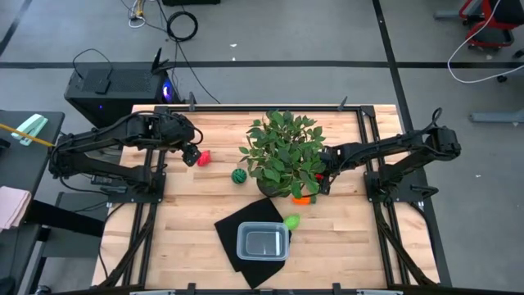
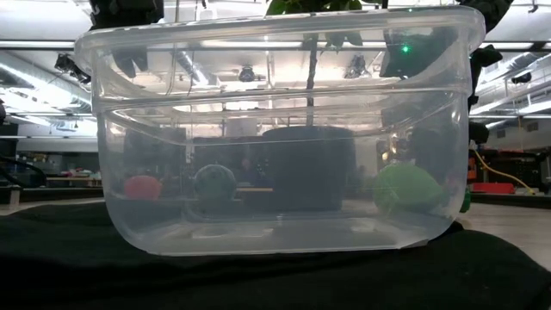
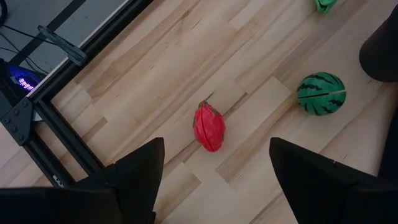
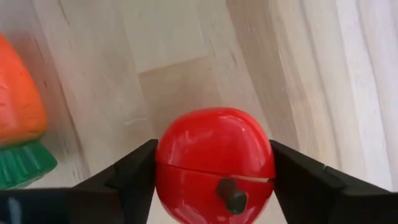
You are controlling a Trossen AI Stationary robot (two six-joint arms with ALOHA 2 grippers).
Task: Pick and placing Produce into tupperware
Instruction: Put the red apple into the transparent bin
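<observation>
Between your right gripper's (image 4: 211, 180) fingers sits the red tomato (image 4: 214, 165), touching both. Your left gripper (image 3: 214, 177) hangs open above the other red piece (image 3: 209, 127).

Clear tupperware (image 1: 263, 243) upright, empty; produce (image 1: 239, 175) scattered on table.

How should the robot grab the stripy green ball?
Grab the stripy green ball around its round middle, coming straight down from above. It's round, so any opposite sides fit the fingers, but the plant pot sits close beside it, so the top is clearest.
</observation>
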